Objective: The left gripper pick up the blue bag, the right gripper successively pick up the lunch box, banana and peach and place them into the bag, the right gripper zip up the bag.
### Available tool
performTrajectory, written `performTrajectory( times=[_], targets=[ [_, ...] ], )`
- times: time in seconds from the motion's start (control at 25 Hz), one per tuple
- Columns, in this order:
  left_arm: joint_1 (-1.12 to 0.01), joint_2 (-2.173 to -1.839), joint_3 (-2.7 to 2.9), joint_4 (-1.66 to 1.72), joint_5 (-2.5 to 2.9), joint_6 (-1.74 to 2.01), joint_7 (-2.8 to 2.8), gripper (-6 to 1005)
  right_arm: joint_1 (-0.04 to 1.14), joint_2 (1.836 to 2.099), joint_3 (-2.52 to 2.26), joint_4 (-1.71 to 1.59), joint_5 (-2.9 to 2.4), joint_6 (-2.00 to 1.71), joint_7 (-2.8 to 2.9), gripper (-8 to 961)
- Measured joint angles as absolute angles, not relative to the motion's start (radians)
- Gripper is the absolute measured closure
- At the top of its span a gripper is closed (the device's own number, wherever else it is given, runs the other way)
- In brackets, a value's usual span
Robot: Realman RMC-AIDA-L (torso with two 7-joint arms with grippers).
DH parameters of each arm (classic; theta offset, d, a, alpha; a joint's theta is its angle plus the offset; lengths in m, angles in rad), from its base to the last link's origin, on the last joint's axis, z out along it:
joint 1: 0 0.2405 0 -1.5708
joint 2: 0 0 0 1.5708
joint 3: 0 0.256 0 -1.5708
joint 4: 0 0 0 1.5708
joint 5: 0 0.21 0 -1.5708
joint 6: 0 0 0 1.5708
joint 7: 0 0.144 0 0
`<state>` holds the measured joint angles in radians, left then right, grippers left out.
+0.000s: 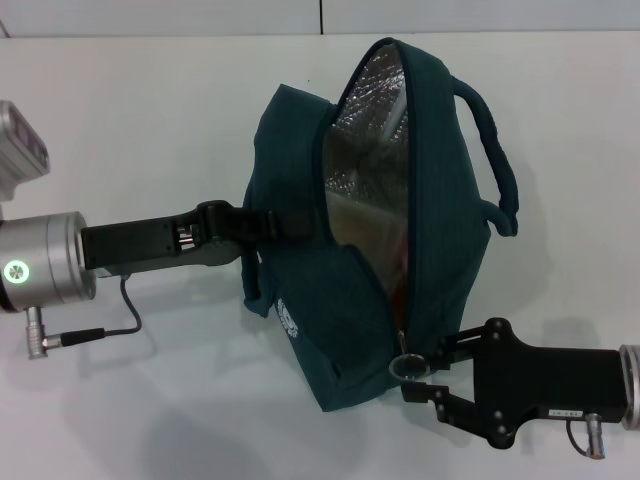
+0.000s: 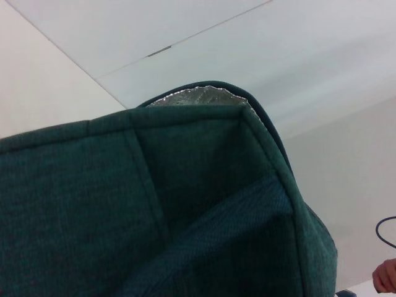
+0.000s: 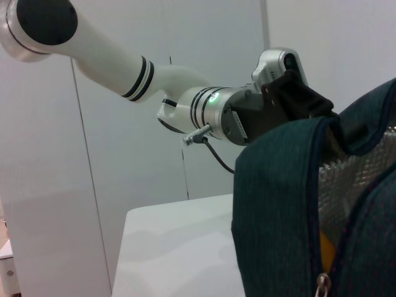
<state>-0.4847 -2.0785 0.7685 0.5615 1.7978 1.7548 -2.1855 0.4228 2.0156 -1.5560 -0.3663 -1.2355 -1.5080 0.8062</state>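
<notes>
One soft, floppy bag [image 1: 330, 330] is held steady on the table [image 1: 150, 100] by the left gripper [image 1: 262, 224], clamped on its rim (mouth unzipped, foil lining showing). The ring pull [image 1: 409, 367] is between the right gripper's jaws, not yet pinched. Ample room lies all round for zipping.

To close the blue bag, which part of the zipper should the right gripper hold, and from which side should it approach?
Grip the ring zipper pull at the low end of the blue bag's open seam. Approach from the robot's right, where the right gripper already sits, its jaws around the ring. The ring stands clear of the fabric, and the seam runs upward from it. The left gripper steadies the bag.
</notes>
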Motion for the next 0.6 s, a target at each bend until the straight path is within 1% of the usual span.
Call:
performTrajectory(
  times=[0.6],
  targets=[
    [-0.489, -2.078, 0.768, 0.561, 1.797, 1.755, -2.183, 954, 0.418, 2.016, -1.549, -0.365, -1.229, -1.513, 0.807, 761]
  ],
)
